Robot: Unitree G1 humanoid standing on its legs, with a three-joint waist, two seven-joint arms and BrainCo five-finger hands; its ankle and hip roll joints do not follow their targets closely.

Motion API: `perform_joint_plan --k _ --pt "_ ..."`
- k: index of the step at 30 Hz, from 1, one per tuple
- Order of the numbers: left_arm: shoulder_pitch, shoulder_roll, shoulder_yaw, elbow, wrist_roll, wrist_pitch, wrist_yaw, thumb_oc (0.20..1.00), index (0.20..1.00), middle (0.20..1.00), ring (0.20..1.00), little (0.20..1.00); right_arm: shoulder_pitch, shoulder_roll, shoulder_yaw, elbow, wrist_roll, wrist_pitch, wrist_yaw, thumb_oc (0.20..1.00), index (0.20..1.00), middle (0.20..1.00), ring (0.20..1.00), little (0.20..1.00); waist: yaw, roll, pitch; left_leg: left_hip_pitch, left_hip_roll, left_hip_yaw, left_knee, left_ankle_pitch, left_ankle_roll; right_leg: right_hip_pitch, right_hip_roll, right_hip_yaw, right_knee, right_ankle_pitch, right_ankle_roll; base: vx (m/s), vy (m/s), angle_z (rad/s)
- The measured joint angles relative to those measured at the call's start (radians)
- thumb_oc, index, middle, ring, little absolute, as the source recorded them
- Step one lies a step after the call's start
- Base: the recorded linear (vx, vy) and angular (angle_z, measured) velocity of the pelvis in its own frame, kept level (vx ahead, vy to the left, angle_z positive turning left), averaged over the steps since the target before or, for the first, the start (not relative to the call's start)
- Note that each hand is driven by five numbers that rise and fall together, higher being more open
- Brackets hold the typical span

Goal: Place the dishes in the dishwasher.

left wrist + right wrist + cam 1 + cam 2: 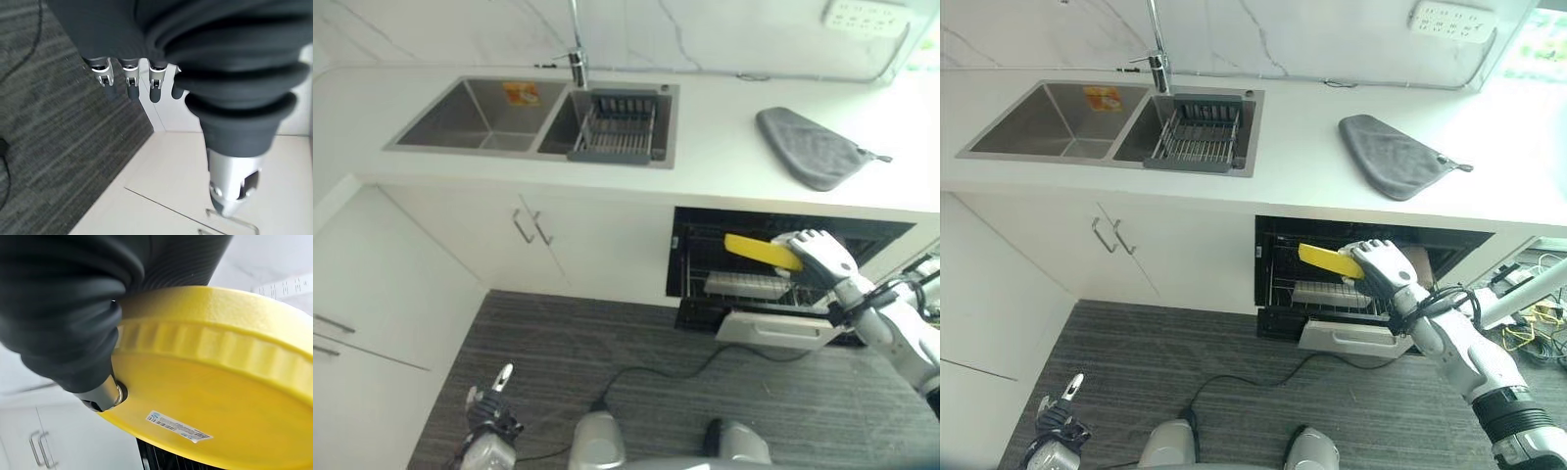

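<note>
My right hand (820, 253) is shut on a yellow plate (761, 252) and holds it edge-on in the mouth of the open dishwasher (773, 279) under the counter. The plate (205, 396) fills the right wrist view, underside up, with a white sticker on it and my thumb pressed to it. Below the plate sits the pulled-out wire rack (1327, 294) with a pale dish in it. My left hand (489, 406) hangs low by the floor at the lower left, fingers relaxed and holding nothing (128, 73).
A double sink (533, 119) with a dark drying rack (617, 129) in its right basin sits in the white counter. A grey cloth (811, 147) lies on the counter above the dishwasher. White cabinet doors (524, 245) stand left of the dishwasher; dark striped floor (607, 343) lies below.
</note>
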Motion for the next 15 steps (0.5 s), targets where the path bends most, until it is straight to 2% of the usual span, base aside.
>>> perform_joint_plan --k 5,9,11,15 --pt "0.042 0.007 -0.001 -0.017 0.000 0.027 -0.005 1.000 1.000 1.000 1.000 1.000 0.000 0.003 0.015 0.030 -0.017 0.001 -0.018 0.200 0.200 0.200 0.200 0.200 0.007 0.011 0.012 0.027 -0.007 -0.003 0.000 0.000 0.011 0.031 -0.006 -0.003 0.005 -0.001 0.011 0.09 0.013 0.03" --pt "0.052 0.012 -0.006 -0.082 0.001 0.034 -0.005 1.000 1.000 1.000 1.000 1.000 -0.031 0.022 0.015 0.110 -0.019 0.031 -0.067 0.200 0.200 0.200 0.200 0.200 0.010 0.025 0.032 0.035 -0.006 -0.007 0.005 0.000 0.011 0.045 -0.006 -0.011 0.006 -0.006 0.015 0.04 0.003 0.06" --pt "0.043 0.036 -0.032 -0.086 0.000 0.034 -0.005 1.000 1.000 1.000 1.000 1.000 -0.080 0.022 0.032 0.191 -0.049 0.078 -0.097 0.200 0.200 0.200 0.200 0.200 0.013 0.046 0.084 0.010 -0.009 -0.026 0.052 -0.016 0.010 0.037 -0.023 -0.022 0.053 -0.028 0.011 0.02 0.016 0.21" --pt "0.047 0.040 -0.041 -0.090 0.000 0.033 -0.004 1.000 1.000 1.000 1.000 1.000 -0.122 0.022 0.065 0.249 -0.053 0.097 -0.152 0.200 0.200 0.200 0.200 0.200 0.028 0.060 0.110 -0.026 -0.011 -0.034 0.090 -0.023 0.011 0.002 -0.035 -0.022 0.101 -0.046 0.004 0.01 0.004 0.07"
